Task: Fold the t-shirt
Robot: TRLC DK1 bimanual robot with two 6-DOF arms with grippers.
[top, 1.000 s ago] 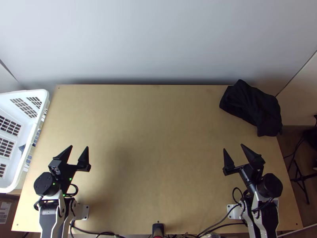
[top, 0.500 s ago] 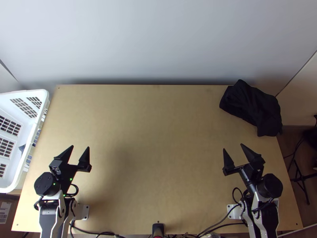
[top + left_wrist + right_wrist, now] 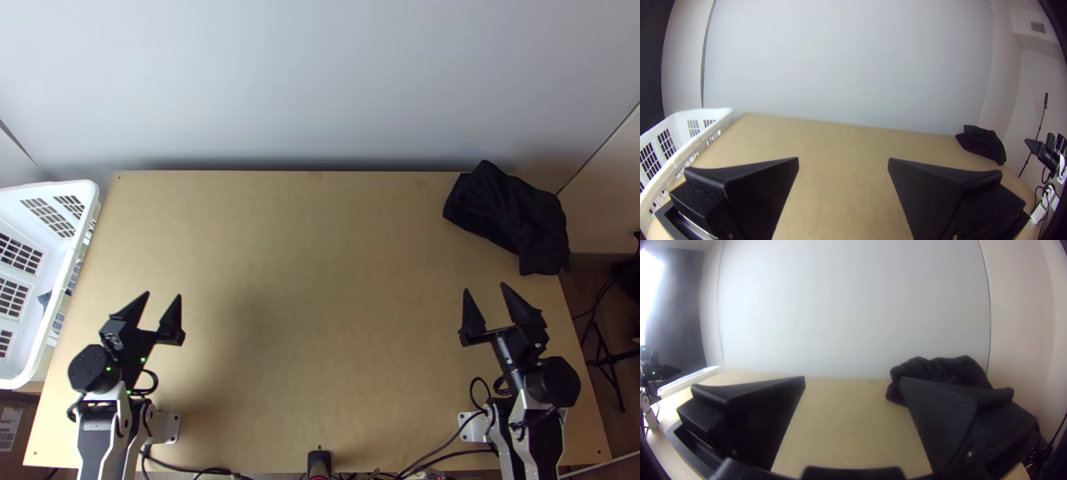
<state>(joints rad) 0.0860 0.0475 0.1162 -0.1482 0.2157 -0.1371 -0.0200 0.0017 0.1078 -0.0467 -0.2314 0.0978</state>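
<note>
The black t-shirt (image 3: 508, 218) lies bunched (a loose, crumpled heap) on the table (image 3: 320, 280) at the upper right of the top view; its layers seem hard to tell apart. At the lower left, the left gripper (image 3: 160, 300) has its jaws apart; at the lower right, the right gripper (image 3: 486, 292) has its jaws apart too, near the shirt.

The white basket (image 3: 90, 192) is cut off by the top view's left edge.
</note>
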